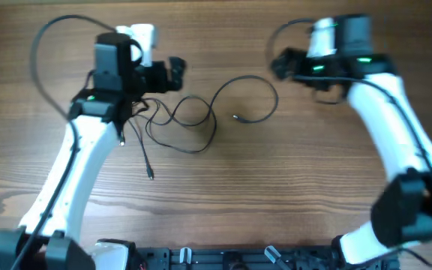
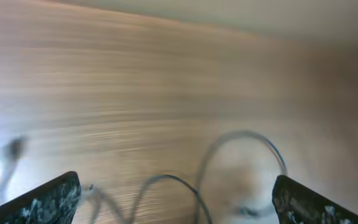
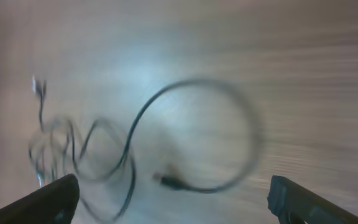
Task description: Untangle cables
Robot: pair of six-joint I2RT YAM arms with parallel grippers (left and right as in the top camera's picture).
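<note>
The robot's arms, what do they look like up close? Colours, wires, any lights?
Both the left arm and right arm are slim white tubes linked by chunky black joints, with small green lights near the wrists. A thick black cable loops off each one. The fingers are flat dark wedges flecked with pale scuffs.

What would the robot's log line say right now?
left gripper: open | right gripper: open | cables: tangled, loose on table
</note>
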